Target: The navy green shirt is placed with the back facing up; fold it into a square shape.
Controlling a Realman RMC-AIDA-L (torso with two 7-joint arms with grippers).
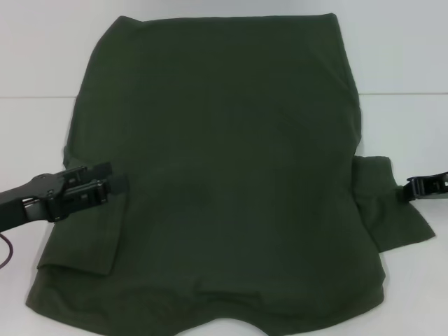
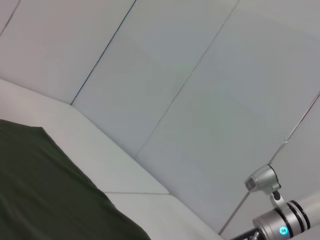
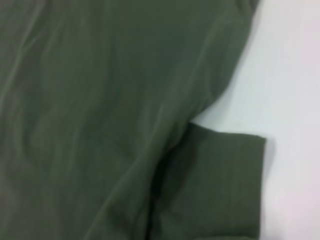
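Covering most of the frame's centre, shirt (image 1: pixel 224 175) back-up on white table (image 1: pixel 35 126), left sleeve folded inward, left gripper (image 1: pixel 115 182) at frame left over that fold, prongs parted, right gripper (image 1: pixel 404 190) touching the outspread right sleeve's edge, grip unclear.

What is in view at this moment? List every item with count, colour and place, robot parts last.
navy green shirt: one, dark olive green, spread flat with plain side up over most of the table; its left sleeve is folded in over the body, its right sleeve sticks out.
table: one, white, under the shirt.
wall panels: several, pale grey, behind the table.
left gripper: one, black, over the shirt's left edge by the folded sleeve.
right gripper: one, black, at the right sleeve's outer edge.
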